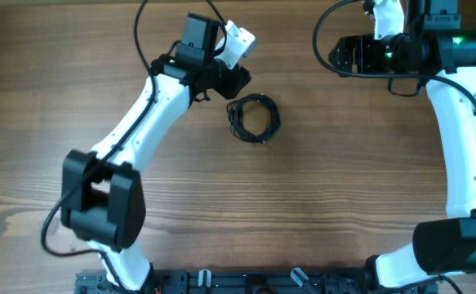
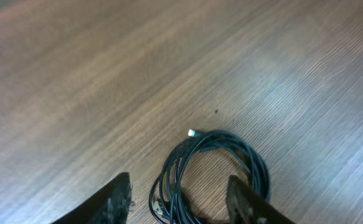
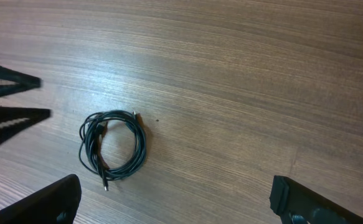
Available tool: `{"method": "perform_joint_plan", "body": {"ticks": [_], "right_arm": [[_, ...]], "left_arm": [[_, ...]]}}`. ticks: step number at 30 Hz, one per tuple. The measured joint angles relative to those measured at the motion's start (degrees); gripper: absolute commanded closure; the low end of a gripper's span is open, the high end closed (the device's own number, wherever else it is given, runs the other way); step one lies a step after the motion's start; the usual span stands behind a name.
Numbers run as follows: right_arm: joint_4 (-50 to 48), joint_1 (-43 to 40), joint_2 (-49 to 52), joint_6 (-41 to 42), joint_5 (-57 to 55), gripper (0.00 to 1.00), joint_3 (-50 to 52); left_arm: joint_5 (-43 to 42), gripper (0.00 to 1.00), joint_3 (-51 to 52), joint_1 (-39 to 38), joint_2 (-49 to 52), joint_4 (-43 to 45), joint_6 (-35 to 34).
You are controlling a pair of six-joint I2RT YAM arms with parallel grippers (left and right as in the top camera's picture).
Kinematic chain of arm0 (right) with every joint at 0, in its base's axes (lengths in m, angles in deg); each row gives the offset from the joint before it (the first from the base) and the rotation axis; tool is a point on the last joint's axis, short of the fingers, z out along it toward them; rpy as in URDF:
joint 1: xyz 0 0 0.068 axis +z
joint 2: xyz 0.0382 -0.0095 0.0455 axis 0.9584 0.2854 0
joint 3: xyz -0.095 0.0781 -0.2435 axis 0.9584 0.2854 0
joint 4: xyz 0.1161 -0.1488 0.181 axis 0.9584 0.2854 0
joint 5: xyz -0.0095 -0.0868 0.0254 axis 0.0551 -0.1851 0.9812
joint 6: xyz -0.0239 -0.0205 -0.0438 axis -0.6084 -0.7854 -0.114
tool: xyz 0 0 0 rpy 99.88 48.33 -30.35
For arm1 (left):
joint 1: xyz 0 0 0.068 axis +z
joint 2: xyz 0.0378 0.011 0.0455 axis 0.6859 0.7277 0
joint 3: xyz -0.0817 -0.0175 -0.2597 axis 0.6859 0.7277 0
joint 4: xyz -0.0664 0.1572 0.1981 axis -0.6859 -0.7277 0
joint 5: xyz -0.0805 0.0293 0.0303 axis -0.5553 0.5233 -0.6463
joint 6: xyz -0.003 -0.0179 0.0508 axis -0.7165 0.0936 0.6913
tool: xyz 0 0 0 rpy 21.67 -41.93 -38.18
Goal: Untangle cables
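Note:
A dark coiled cable (image 1: 253, 118) lies on the wooden table near the middle, with loose plug ends. It shows close up in the left wrist view (image 2: 212, 177), partly between the fingers, and at the left in the right wrist view (image 3: 113, 149). My left gripper (image 1: 239, 79) is open, just above and left of the coil; its fingertips (image 2: 181, 199) are still well above the table. My right gripper (image 1: 345, 55) is open and empty at the far right, well away from the cable; its fingers (image 3: 175, 199) frame bare table.
The wooden table (image 1: 335, 188) spreads all around the coil. The left arm's fingers (image 3: 13, 99) reach into the right wrist view from the left. The arm bases stand at the front edge.

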Motion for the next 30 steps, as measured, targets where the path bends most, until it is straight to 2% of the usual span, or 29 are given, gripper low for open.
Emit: {"method": "perform_joint_plan", "body": {"ticks": [3, 6, 18, 30], "right_arm": [[0.0, 0.0, 0.0, -0.1, 0.3, 0.0, 0.0], [0.0, 0.0, 0.0, -0.2, 0.6, 0.0, 0.0], [-0.7, 0.0, 0.0, -0.2, 0.7, 0.0, 0.0], [-0.9, 0.0, 0.0, -0.2, 0.7, 0.0, 0.0]], "left_arm": [[0.0, 0.38, 0.0, 0.0, 2.7, 0.0, -0.1], [0.0, 0.37, 0.0, 0.0, 4.4, -0.3, 0.0], [-1.7, 0.43, 0.0, 0.0, 7.5, -1.6, 0.0], [-3.1, 0.45, 0.0, 0.0, 11.6, -2.0, 0.0]]}}
